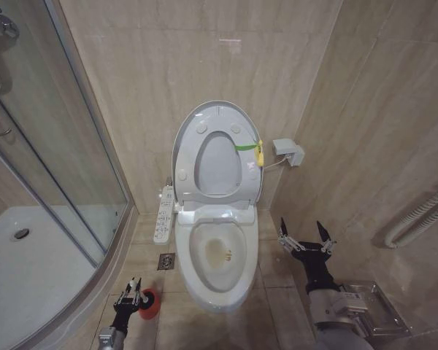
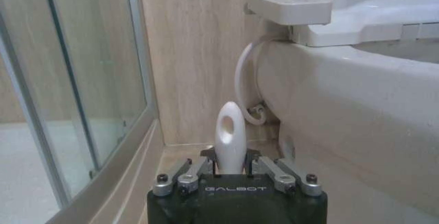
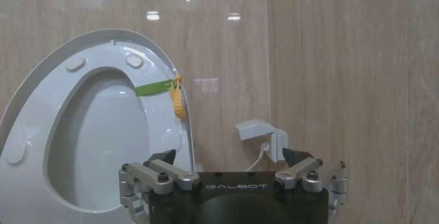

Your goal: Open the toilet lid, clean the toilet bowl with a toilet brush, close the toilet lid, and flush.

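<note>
The toilet lid stands upright against the back wall, with the ring seat raised in front of it. Below lies the open toilet bowl with a yellowish stain at its bottom. My left gripper is low on the floor, left of the bowl, closing on the white handle of the toilet brush, which stands in its red cup holder. The bristle head is hidden. My right gripper hovers open to the right of the bowl, holding nothing.
A glass shower enclosure and white shower tray fill the left. A control panel juts from the toilet's left side, above a floor drain. A wall box, a hose and a metal rack are on the right.
</note>
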You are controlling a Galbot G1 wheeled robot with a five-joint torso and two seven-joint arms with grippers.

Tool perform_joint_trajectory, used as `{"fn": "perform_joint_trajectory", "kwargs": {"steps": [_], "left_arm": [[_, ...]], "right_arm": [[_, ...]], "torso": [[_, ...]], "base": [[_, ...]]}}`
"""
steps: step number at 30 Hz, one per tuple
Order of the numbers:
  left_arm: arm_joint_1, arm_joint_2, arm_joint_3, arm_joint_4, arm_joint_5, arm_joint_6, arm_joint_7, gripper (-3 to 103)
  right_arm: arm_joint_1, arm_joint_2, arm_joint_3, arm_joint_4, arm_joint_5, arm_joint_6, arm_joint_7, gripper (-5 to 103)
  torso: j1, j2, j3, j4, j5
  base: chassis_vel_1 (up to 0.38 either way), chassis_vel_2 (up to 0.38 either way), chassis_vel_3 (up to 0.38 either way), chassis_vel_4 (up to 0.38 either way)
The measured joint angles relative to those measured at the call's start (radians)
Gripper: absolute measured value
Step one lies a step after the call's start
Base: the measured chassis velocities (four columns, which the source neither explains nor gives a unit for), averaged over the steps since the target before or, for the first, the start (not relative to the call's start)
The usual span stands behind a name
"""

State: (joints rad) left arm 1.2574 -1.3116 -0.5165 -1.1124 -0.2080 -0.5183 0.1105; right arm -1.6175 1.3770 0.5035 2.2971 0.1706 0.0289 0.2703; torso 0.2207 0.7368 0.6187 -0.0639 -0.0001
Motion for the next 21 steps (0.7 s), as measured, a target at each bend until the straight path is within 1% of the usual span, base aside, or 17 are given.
{"fn": "perform_joint_trajectory", "kwargs": {"steps": [6, 10, 13, 14, 18, 20, 21], "left_arm": [[-0.005, 0.003, -0.005, 0.001, 0.001, -0.016, 0.002, 25], [0.002, 0.005, -0.005, -0.039, -0.002, -0.020, 0.001, 25], [0.019, 0.003, 0.001, -0.096, -0.016, -0.020, -0.002, 25], [0.019, 0.003, 0.001, -0.096, -0.016, -0.020, -0.002, 25], [0.062, -0.001, 0.002, -0.200, -0.025, -0.015, -0.004, 25], [0.070, -0.001, 0.002, -0.214, -0.025, -0.015, -0.003, 25], [0.113, 0.000, 0.000, -0.293, -0.026, -0.018, -0.001, 25]], "right_arm": [[0.000, 0.000, 0.000, 0.000, 0.000, 0.000, 0.000, 100], [0.000, 0.000, 0.000, 0.000, 0.000, 0.000, 0.000, 100], [0.000, 0.000, 0.000, 0.000, 0.000, 0.000, 0.000, 100], [0.000, 0.000, 0.000, 0.000, 0.000, 0.000, 0.000, 100], [0.000, 0.000, 0.000, 0.000, 0.000, 0.000, 0.000, 100], [0.000, 0.000, 0.000, 0.000, 0.000, 0.000, 0.000, 100], [0.000, 0.000, 0.000, 0.000, 0.000, 0.000, 0.000, 100]], "torso": [[0.000, 0.000, 0.000, -0.0001, 0.0000], [0.000, 0.000, 0.000, -0.0001, 0.0001], [0.000, 0.000, 0.000, -0.0001, 0.0001], [0.000, 0.000, 0.000, -0.0001, 0.0001], [0.000, 0.000, 0.000, -0.0001, 0.0001], [0.000, 0.000, 0.000, -0.0001, 0.0001], [0.000, 0.000, 0.000, 0.0000, 0.0000]], "base": [[0.000, 0.000, 0.000, 0.000], [0.000, 0.000, 0.000, 0.000], [0.000, 0.000, 0.000, 0.000], [0.000, 0.000, 0.000, 0.000], [0.000, 0.000, 0.000, 0.000], [0.000, 0.000, 0.000, 0.000], [0.000, 0.000, 0.000, 0.000]]}}
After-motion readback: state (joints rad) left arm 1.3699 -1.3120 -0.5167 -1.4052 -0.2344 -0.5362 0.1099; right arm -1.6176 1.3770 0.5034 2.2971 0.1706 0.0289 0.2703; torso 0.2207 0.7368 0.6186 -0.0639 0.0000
